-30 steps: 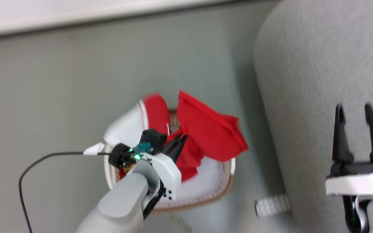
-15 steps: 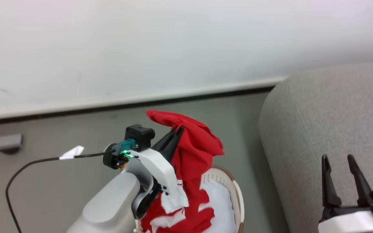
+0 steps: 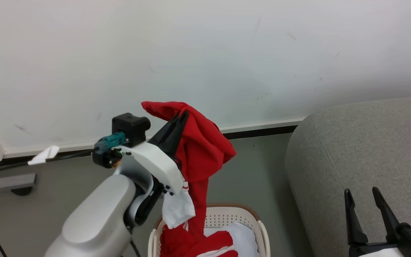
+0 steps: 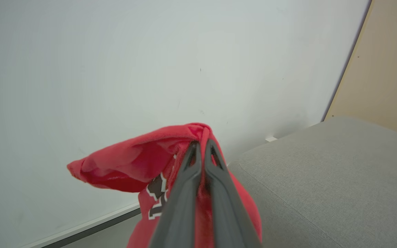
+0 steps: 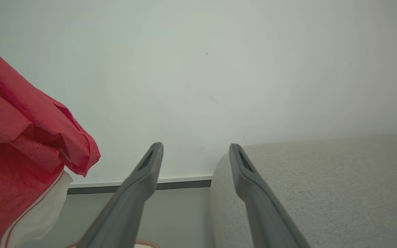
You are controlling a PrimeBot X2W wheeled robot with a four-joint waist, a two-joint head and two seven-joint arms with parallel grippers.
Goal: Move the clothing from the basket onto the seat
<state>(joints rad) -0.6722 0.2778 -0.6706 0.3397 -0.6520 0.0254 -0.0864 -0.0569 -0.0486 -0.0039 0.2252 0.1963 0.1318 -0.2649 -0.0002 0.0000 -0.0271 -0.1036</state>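
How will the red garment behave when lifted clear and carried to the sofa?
Probably floppy: the red garment drapes limply from the left hand, its lower end down in the basket. Likely light, since a pinch of one fold holds it. It may drag or snag on the rim, then slump on the sofa.

Cannot see the bottom of the oval white perforated plastic basket (image 3: 243, 210), cut by the head view's lower edge. Cannot follow the red and white sports clothing (image 3: 198, 150) to its lower end, lost below the frame. Cannot make out the left claw (image 3: 183, 114) tips there, wrapped in red folds. Cannot read the dark lettering (image 4: 156, 193) on the fabric, half behind a finger (image 4: 181, 199). Cannot trace the large light grey fabric sofa (image 3: 362, 150) past the right edge
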